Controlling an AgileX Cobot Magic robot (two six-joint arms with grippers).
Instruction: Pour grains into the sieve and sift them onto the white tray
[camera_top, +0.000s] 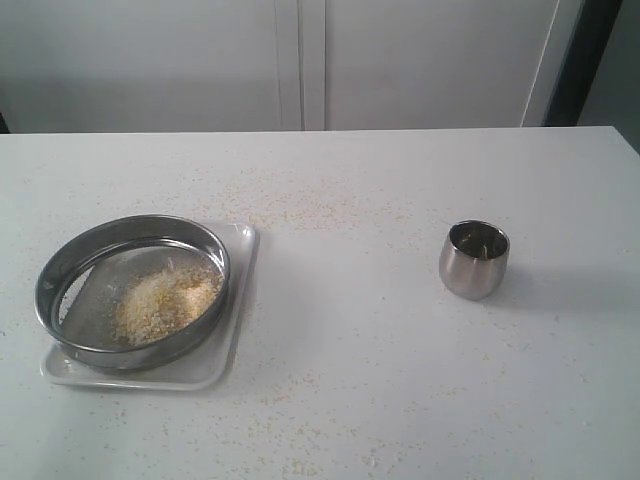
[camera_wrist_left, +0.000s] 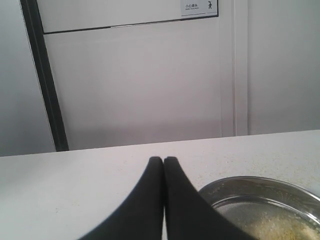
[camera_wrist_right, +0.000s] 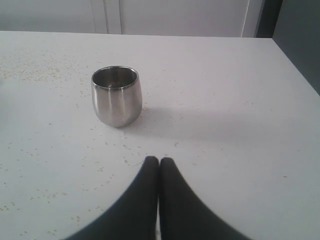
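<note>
Left hand (camera_wrist_left: 163, 159), right hand (camera_wrist_right: 159, 160) closed, empty

soft even light, sieve (camera_top: 128, 356) gleams, mild blur

The outside camera looks down from above the near edge of the desk (camera_top: 380, 200) toward its far edge. My left wrist camera sits low and close to the sieve (camera_wrist_left: 260, 187), facing the far edge. My right wrist camera tilts down at the cup (camera_wrist_right: 116, 102), toward the far right corner. The outside view shows both.
</note>
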